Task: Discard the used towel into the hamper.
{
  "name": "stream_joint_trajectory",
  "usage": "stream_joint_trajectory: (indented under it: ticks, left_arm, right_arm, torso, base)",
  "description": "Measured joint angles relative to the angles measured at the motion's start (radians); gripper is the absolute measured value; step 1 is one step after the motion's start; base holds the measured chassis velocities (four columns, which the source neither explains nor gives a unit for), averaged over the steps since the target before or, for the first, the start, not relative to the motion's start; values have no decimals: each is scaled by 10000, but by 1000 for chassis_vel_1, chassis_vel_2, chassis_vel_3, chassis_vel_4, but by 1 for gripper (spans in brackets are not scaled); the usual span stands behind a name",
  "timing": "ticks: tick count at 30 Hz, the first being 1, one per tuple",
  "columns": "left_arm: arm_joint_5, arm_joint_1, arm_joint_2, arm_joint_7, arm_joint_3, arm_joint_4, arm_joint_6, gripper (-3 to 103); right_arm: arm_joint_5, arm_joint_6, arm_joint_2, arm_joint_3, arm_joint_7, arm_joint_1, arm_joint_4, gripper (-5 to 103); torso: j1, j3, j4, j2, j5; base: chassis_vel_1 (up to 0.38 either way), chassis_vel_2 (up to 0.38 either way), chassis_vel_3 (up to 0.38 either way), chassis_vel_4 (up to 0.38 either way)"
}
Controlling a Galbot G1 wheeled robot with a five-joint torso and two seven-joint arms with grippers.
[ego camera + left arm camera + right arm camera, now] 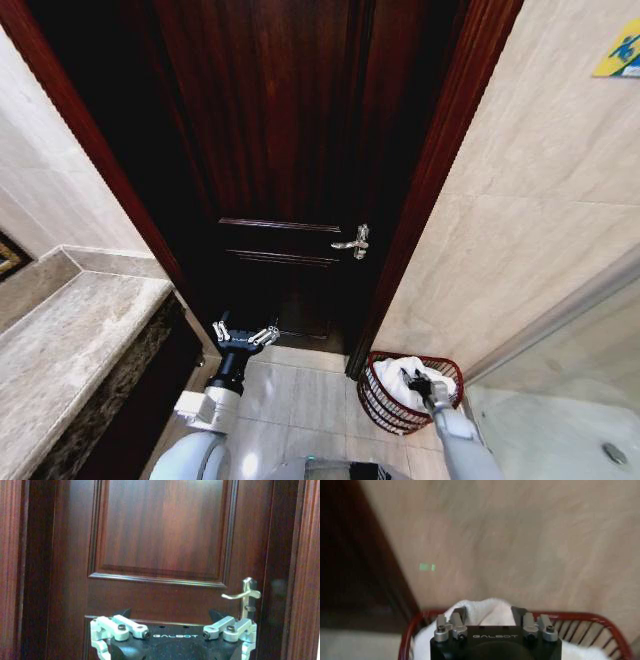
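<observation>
I see my right gripper [416, 381] over the hamper [378, 398] on the floor by the door frame, fingers opening over the white towel [432, 368] inside it, my left gripper [245, 335] spread empty, facing the door [300, 150]
</observation>
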Motion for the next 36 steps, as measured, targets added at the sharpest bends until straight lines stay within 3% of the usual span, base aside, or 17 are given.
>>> stream_joint_trajectory:
  ticks: [3, 4, 7, 9, 11, 19, 28, 32, 36]
  left_arm:
    - [0, 0, 1, 0, 0, 0, 0, 100]
    - [0, 0, 1, 0, 0, 0, 0, 100]
    - [0, 0, 2, 0, 0, 0, 0, 100]
    - [0, 0, 0, 0, 0, 0, 0, 100]
    - [0, 1, 1, 0, 0, 0, 0, 100]
    - [0, 0, 1, 0, 0, 0, 0, 100]
    - [0, 0, 1, 0, 0, 0, 0, 100]
    - [0, 0, 0, 0, 0, 0, 0, 100]
    - [0, 0, 1, 0, 0, 0, 0, 100]
  right_arm:
    - [1224, -508, -573, 316, -383, -151, 363, 76]
    - [1224, -508, -573, 316, -383, -151, 363, 76]
    - [1297, -250, -691, 221, -182, 478, -691, 91]
    - [1290, -222, -654, 128, -32, 717, -1104, 91]
    - [1199, -196, -526, -53, 87, 1219, -1931, 99]
    - [105, 303, -30, -208, 148, 2590, -5081, 100]
    - [-1407, 697, -32, -134, 573, 3876, -7672, 100]
    - [-1717, 581, 7, -104, 885, 4267, -8213, 100]
    - [-2549, 23, 70, 99, 1406, 5005, -8837, 100]
  torso:
    - [0, 0, -3, 0, -4]
    - [0, 0, -3, 0, -4]
    - [0, 0, 0, 0, 3]
    - [1, 0, 2, 0, 6]
    - [1, 0, 2, 0, -1]
    - [1, 1, 0, 0, 0]
    - [1, 0, 0, 0, -4]
    - [1, 0, -1, 0, -4]
    - [0, 0, 1, 0, -3]
  base:
    - [0, 0, 0, 0]
    - [0, 0, 0, 0]
    - [0, 0, 0, 0]
    - [0, 0, 0, 0]
    - [0, 0, 0, 0]
    - [0, 0, 0, 0]
    - [0, 0, 0, 0]
    - [0, 0, 0, 0]
    - [0, 0, 0, 0]
